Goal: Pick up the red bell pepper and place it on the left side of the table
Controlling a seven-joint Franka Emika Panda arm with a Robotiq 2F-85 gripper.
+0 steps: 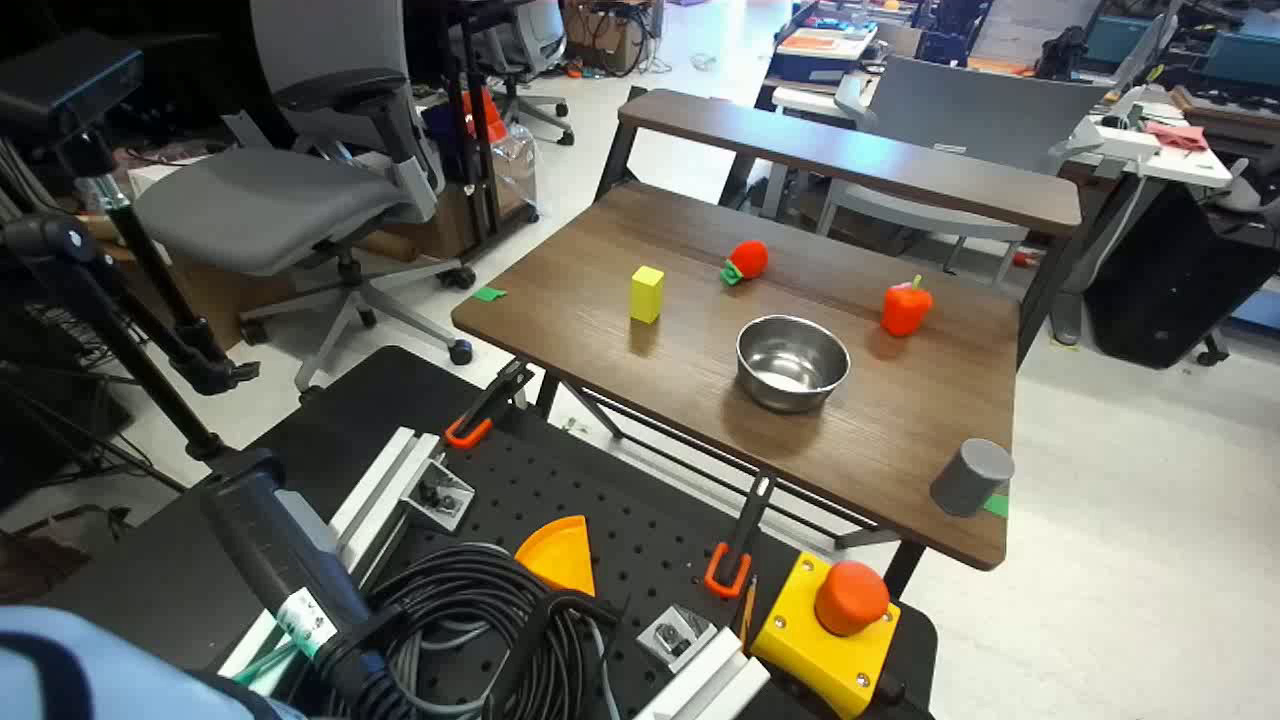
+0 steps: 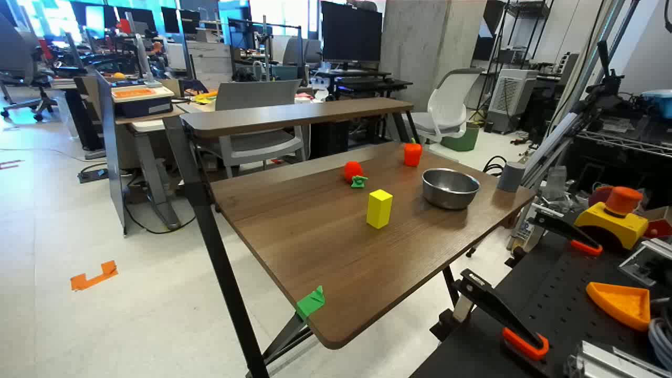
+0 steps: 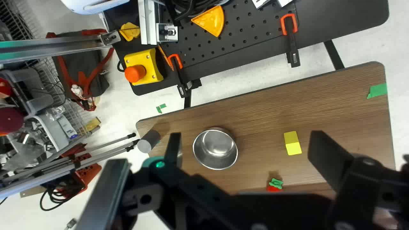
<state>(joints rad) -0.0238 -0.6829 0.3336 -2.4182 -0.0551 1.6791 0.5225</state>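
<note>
The red bell pepper [image 1: 906, 310] stands upright on the brown table [image 1: 560, 275], near the raised shelf and beyond the steel bowl. It also shows in an exterior view [image 2: 412, 155]. In the wrist view the pepper does not show. My gripper [image 3: 246, 137] is open in the wrist view, with nothing between its fingers. It is high above the table top [image 3: 255, 110], with the bowl and the yellow block seen between the fingers. The gripper is out of view in both exterior views.
A steel bowl [image 1: 793, 365], yellow block [image 1: 647, 295], red fruit with green leaves [image 1: 748, 260] and grey cup [image 1: 972, 478] stand on the table. A raised shelf [image 1: 850, 155] spans its far edge. A black pegboard bench [image 1: 620, 540] carries clamps, cables and a yellow emergency-stop box [image 1: 825, 655].
</note>
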